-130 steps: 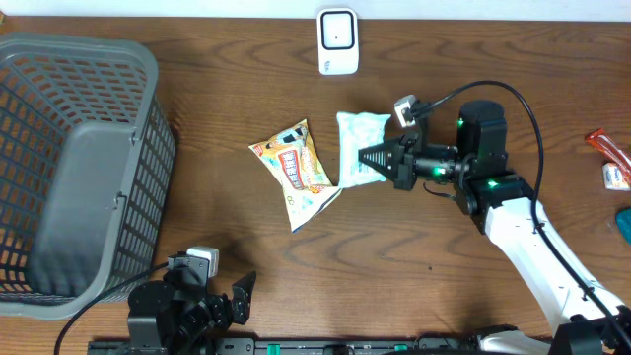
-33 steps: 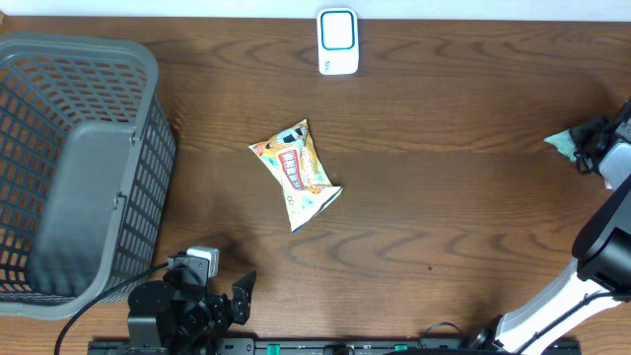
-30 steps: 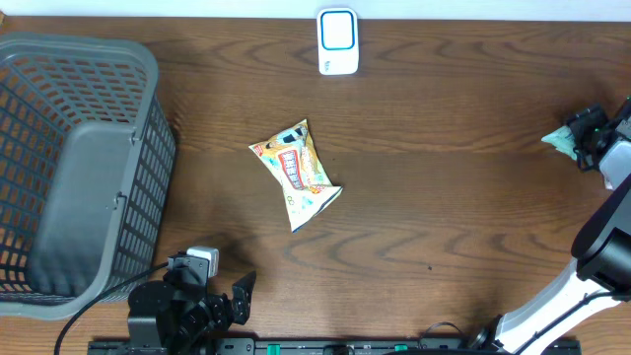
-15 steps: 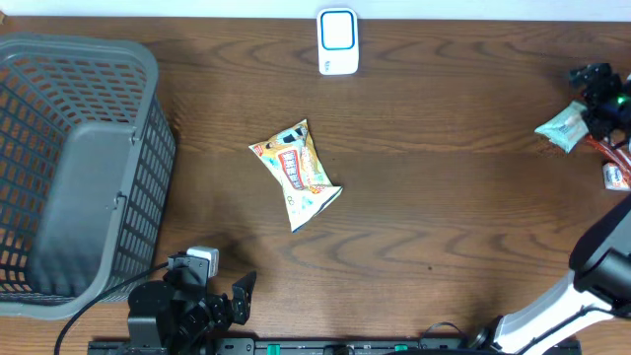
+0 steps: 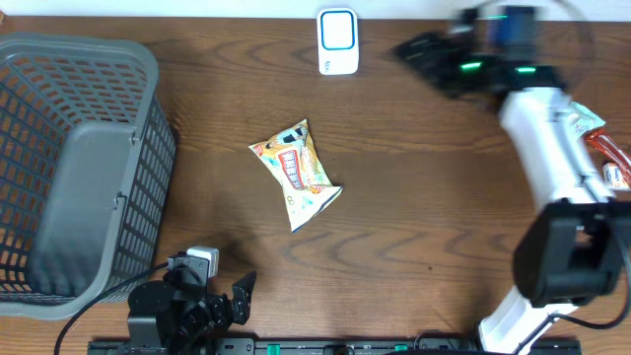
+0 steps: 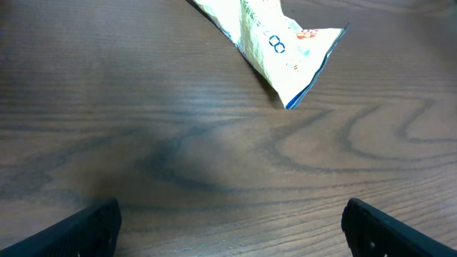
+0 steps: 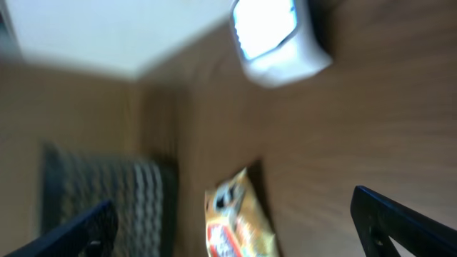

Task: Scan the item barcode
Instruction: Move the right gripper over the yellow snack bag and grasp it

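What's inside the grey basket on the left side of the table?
From overhead, the basket shows only its own grey bottom and mesh walls, with no item in it. Its left edge runs out of frame, so that strip cannot be seen.

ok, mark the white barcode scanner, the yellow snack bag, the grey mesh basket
white barcode scanner [image 5: 337,41]: overhead, front face
yellow snack bag [image 5: 296,168]: overhead, printed middle
grey mesh basket [image 5: 148,187]: overhead, right side wall

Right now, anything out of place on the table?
Nothing spilled or damaged. The snack bag lies diagonally mid-table, clear of scanner and basket. The right end effector is open, empty, motion-blurred near the scanner.
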Tool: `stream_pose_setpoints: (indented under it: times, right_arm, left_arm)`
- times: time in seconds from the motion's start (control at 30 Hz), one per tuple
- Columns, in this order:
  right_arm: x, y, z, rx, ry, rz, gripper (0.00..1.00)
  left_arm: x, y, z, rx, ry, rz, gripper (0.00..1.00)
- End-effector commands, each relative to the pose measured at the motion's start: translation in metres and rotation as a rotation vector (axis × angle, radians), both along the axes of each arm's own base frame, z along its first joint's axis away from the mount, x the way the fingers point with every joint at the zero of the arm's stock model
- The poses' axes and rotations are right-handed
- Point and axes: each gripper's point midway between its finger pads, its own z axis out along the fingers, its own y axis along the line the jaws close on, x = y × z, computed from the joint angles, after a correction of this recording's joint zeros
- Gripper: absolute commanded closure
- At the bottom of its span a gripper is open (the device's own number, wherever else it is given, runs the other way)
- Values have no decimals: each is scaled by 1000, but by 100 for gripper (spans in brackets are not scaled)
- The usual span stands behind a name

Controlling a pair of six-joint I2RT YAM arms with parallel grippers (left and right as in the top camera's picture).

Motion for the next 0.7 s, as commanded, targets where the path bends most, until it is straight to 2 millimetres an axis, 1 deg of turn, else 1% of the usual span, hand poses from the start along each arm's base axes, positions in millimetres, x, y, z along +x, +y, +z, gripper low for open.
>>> stream_pose_setpoints:
  times: [0.0, 0.07, 0.1, 0.13, 0.17, 0.2, 0.23, 0.27, 0.33, 0.43, 0.5, 0.57, 0.67]
  right_arm:
    - [-14, 54, -14, -208, -102, 106, 1]
    - [-31, 89, -23, -291, -133, 186, 12]
    - [-40, 102, -27, -324, -142, 216, 18]
    - [-53, 121, -33, -390, -165, 259, 29]
    - [-59, 128, -37, -440, -184, 279, 51]
    - [-66, 137, -43, -533, -207, 277, 78]
    - [-68, 139, -48, -606, -217, 257, 95]
    - [-71, 142, -52, -664, -228, 242, 99]
    - [-76, 150, -62, -743, -246, 235, 99]
    - [-88, 171, -84, -791, -262, 315, 99]
    - [-94, 179, -101, -817, -258, 366, 99]
    - [-96, 181, -123, -838, -224, 387, 99]
    - [-96, 178, -158, -872, -168, 411, 99]
  left_arm:
    - [-2, -2, -1, -6, 10, -10, 2]
    - [-2, -2, -1, -6, 10, -10, 2]
    - [-2, -2, -1, -6, 10, -10, 1]
    - [-2, -2, -1, -6, 10, -10, 1]
    - [-2, -2, -1, -6, 10, -10, 1]
    - [-2, -2, -1, -6, 10, -10, 1]
    - [-2, -2, -1, -6, 10, -10, 1]
    - [-2, -2, -1, -6, 10, -10, 1]
    - [-2, -2, -1, -6, 10, -10, 1]
    - [-2, -2, -1, -6, 10, -10, 1]
    - [-2, -2, -1, -6, 10, -10, 1]
    - [-2, -2, -1, -6, 10, -10, 1]
    - [-2, -2, -1, -6, 10, -10, 1]
